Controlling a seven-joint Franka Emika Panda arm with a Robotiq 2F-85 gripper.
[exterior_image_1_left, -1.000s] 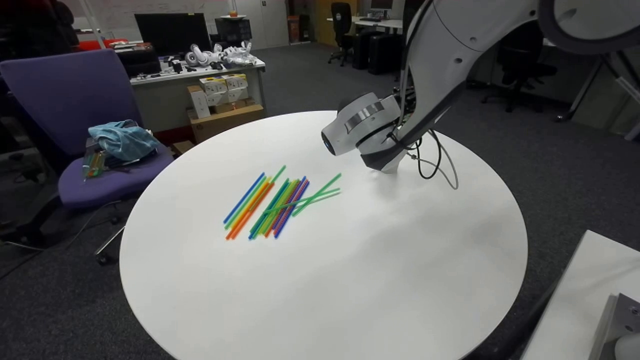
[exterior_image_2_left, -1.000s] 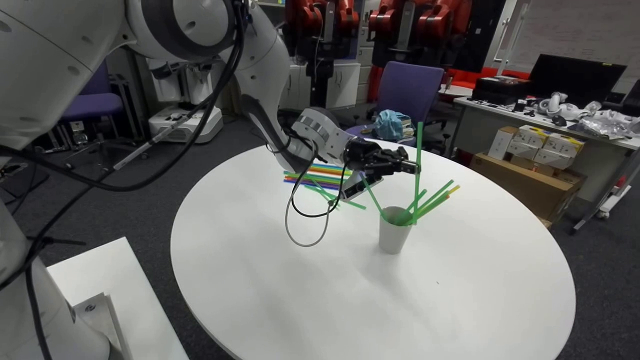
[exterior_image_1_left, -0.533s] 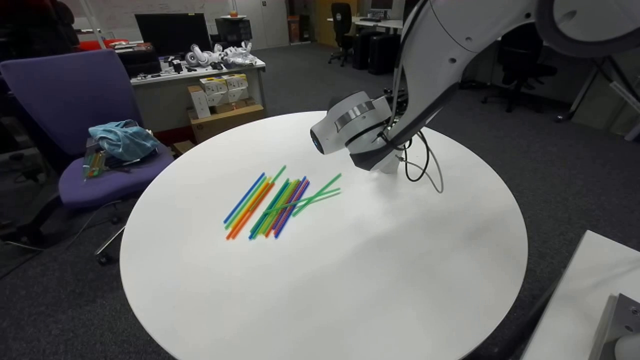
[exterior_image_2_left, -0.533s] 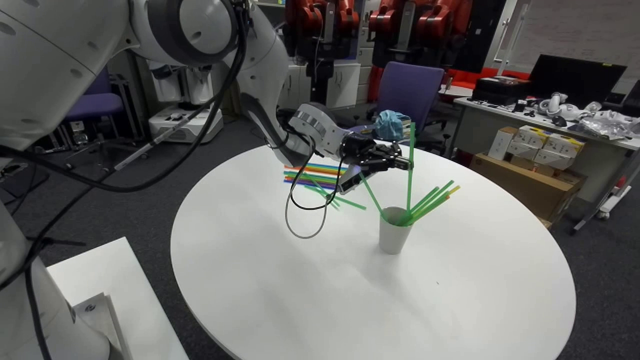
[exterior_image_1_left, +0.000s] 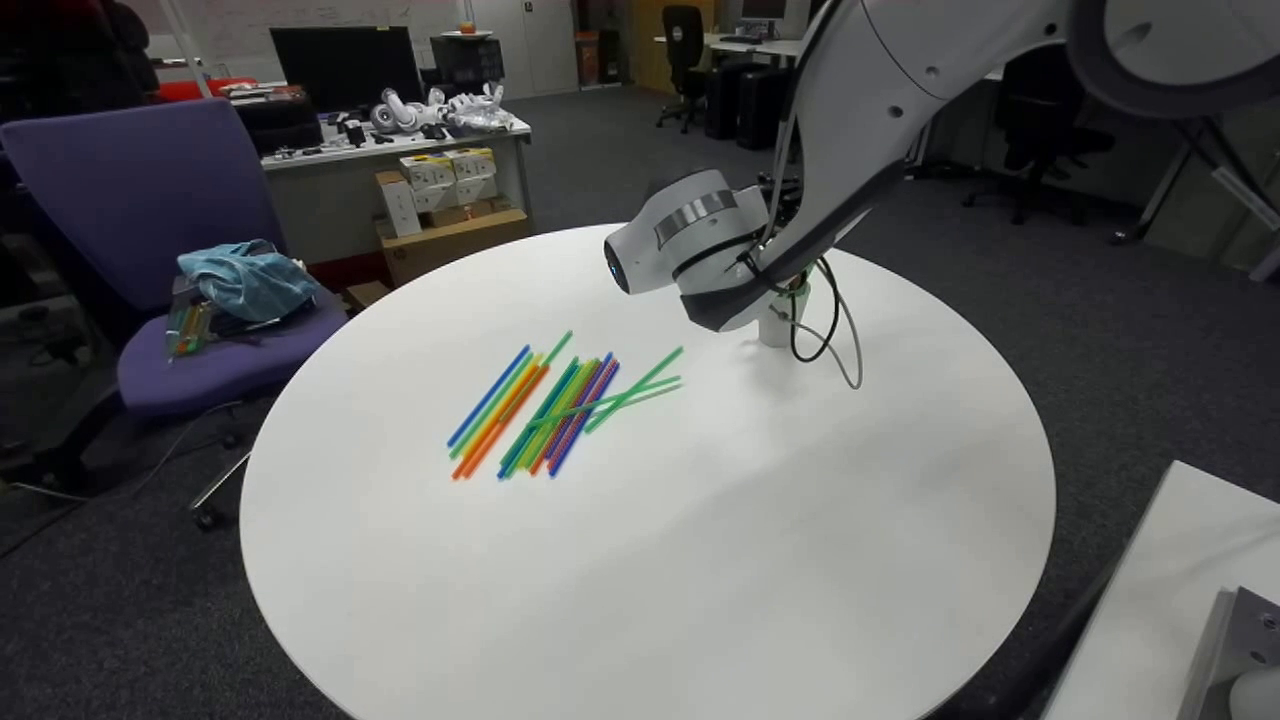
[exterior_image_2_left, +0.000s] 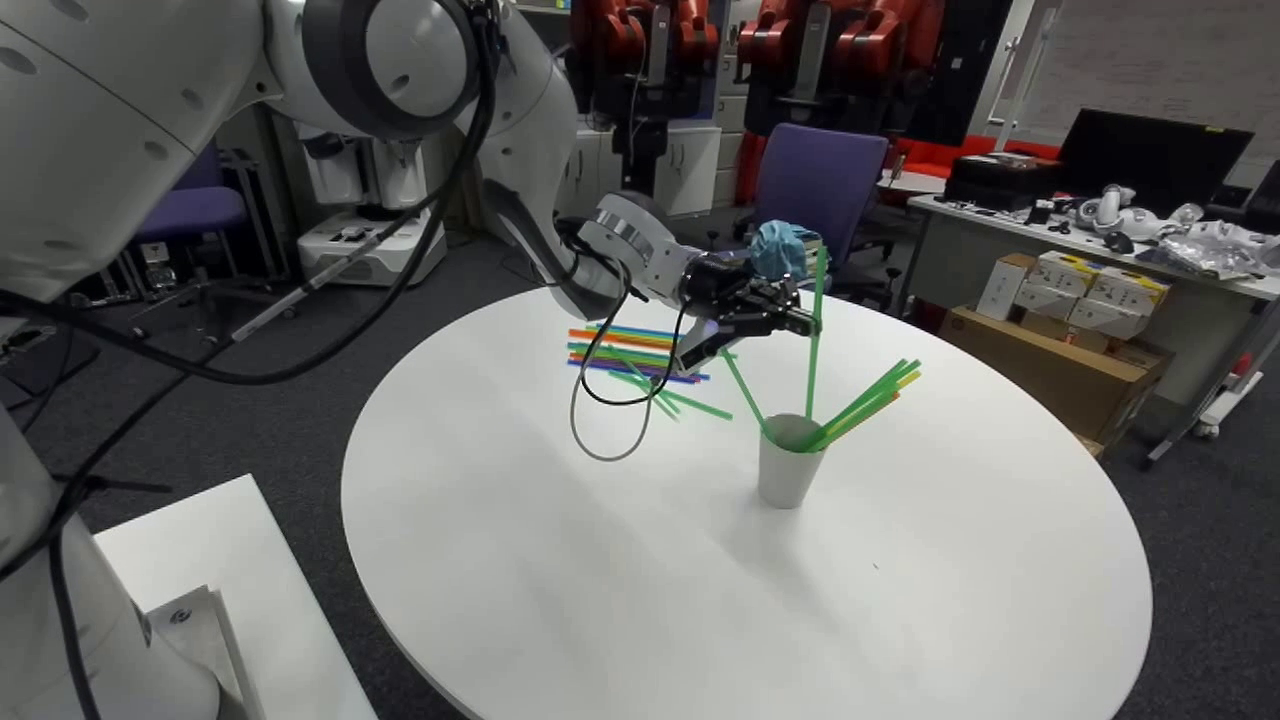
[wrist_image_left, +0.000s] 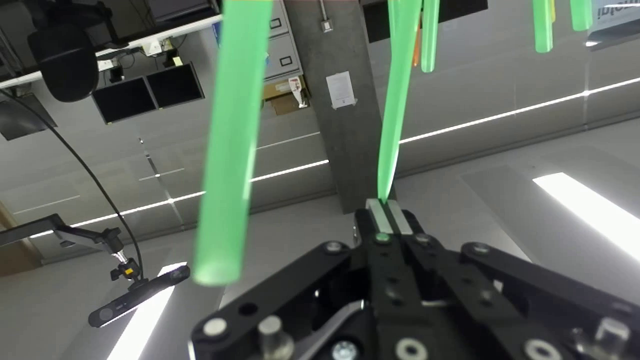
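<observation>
My gripper (exterior_image_2_left: 812, 326) is shut on a green straw (exterior_image_2_left: 813, 375), which hangs nearly upright below and above the fingertips. In the wrist view the straw (wrist_image_left: 400, 90) is pinched between the pale finger pads (wrist_image_left: 378, 215). Its lower end meets the far rim of a white cup (exterior_image_2_left: 785, 480) in an exterior view; whether it is inside or behind the rim I cannot tell. A green straw (exterior_image_2_left: 743, 385) leans left out of the cup. Several green, yellow and orange straws (exterior_image_2_left: 868, 402) lean right. The arm hides the gripper and part of the cup (exterior_image_1_left: 775, 328) in an exterior view.
Two groups of coloured straws, blue to orange ones (exterior_image_1_left: 500, 415) and green to purple ones (exterior_image_1_left: 560, 420), lie on the round white table (exterior_image_1_left: 640, 600). Green straws (exterior_image_1_left: 645, 385) cross beside them. Loose cables (exterior_image_2_left: 610, 457) hang from the wrist. A purple chair (exterior_image_1_left: 150, 200) stands beyond the edge.
The arm has moved left and slightly up in both exterior views, carrying the straw. The straw's lower end has gone from the cup's right side to its far rim. The cup stays put.
</observation>
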